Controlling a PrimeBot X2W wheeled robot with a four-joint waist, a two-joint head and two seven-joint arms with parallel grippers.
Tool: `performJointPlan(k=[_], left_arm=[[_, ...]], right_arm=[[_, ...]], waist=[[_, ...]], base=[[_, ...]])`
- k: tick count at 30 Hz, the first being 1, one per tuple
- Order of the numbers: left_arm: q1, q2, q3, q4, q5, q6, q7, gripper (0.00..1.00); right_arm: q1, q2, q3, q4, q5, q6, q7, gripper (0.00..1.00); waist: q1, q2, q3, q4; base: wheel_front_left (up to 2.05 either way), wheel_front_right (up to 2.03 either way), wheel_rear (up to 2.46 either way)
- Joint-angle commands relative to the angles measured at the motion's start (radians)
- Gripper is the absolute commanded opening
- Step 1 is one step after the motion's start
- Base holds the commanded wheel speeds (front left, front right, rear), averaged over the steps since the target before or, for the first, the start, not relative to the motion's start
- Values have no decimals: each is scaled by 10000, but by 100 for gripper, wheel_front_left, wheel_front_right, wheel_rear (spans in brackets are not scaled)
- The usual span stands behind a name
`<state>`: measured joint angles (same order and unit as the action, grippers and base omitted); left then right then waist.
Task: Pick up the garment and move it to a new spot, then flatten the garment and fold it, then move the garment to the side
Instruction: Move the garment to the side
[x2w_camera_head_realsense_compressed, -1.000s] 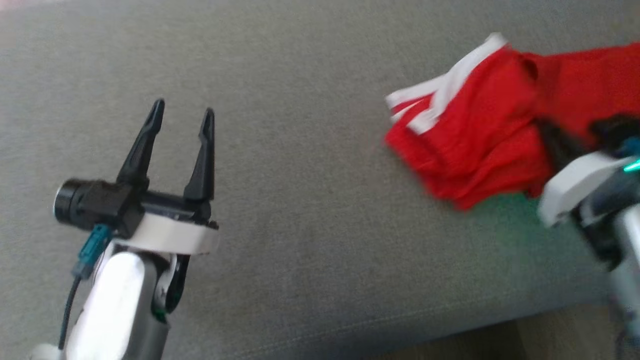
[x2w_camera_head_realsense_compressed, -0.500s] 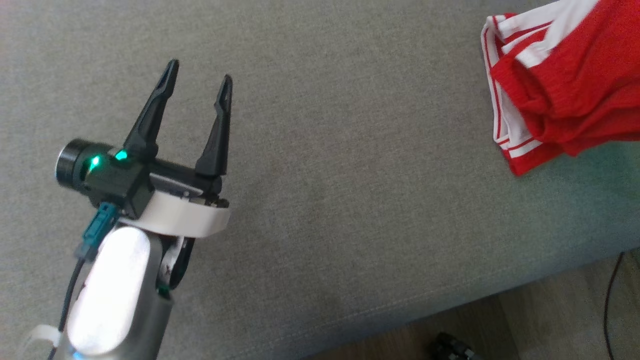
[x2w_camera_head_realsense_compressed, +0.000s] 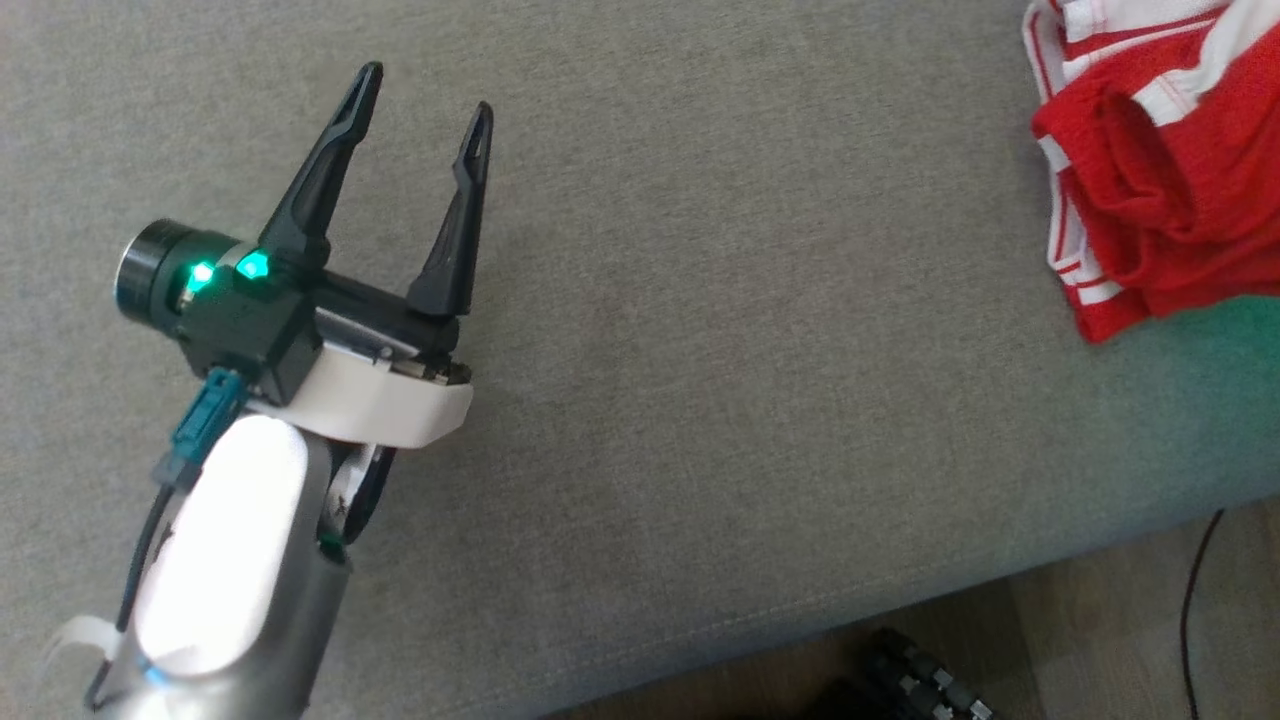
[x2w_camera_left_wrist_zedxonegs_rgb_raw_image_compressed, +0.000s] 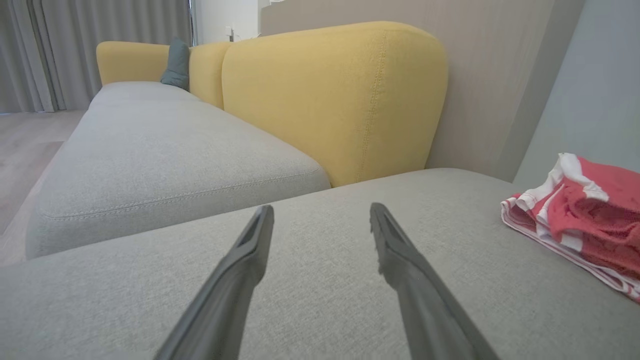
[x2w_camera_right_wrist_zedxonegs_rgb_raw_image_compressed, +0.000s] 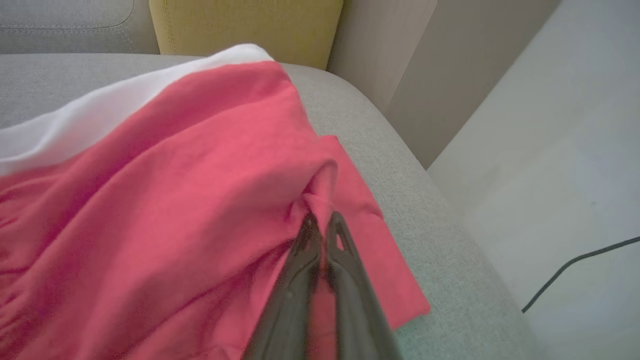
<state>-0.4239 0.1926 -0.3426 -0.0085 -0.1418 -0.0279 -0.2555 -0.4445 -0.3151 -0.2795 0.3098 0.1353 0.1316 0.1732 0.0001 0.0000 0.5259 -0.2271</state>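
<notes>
Head view: left gripper (x2w_camera_head_realsense_compressed: 426, 87) hovers over the grey sofa seat (x2w_camera_head_realsense_compressed: 700, 350), jaws spread; the red garment (x2w_camera_head_realsense_compressed: 1150, 180) lies bunched at the seat's right edge. Left wrist view adds a yellow backrest (x2w_camera_left_wrist_zedxonegs_rgb_raw_image_compressed: 330, 95) behind. Right wrist view: right gripper (x2w_camera_right_wrist_zedxonegs_rgb_raw_image_compressed: 322, 220) pinches a garment fold near the seat's corner.

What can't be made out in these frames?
Garment: head view, cut off by the right and top edges; bunched, so type unclear.
Right gripper: right wrist view, tips sunk in a fold; amount pinched hidden.
Dark object: head view, cut by bottom edge.
</notes>
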Motion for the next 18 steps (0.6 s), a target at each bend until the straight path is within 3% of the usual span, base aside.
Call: performJointPlan(k=[1, 2, 3, 11, 18], left_arm=[[-301, 267, 281, -306, 103, -52, 8, 100], [-304, 284, 284, -286, 92, -58, 4, 100], [-292, 295, 287, -264, 84, -55, 0, 100], [216, 190, 274, 145, -137, 28, -38, 100], [1002, -30, 523, 364, -412, 413, -55, 100]], right_arm=[[-53, -145, -80, -211, -130, -9, -248, 28], [-56, -40, -175, -132, -158, -9, -405, 76], [-42, 59, -300, -48, -210, -9, -548, 100], [850, 954, -1030, -323, -702, -9, -1453, 100], [2043, 1815, -199, -1879, -830, -9, -1684, 100]], waist=[[-1, 0, 50, 49], [-1, 0, 44, 63], [-1, 0, 13, 71], [-1, 0, -1069, 257], [-1, 0, -2149, 763]], base=[[0, 0, 0], [0, 0, 0], [0, 0, 0], [0, 0, 0], [0, 0, 0]])
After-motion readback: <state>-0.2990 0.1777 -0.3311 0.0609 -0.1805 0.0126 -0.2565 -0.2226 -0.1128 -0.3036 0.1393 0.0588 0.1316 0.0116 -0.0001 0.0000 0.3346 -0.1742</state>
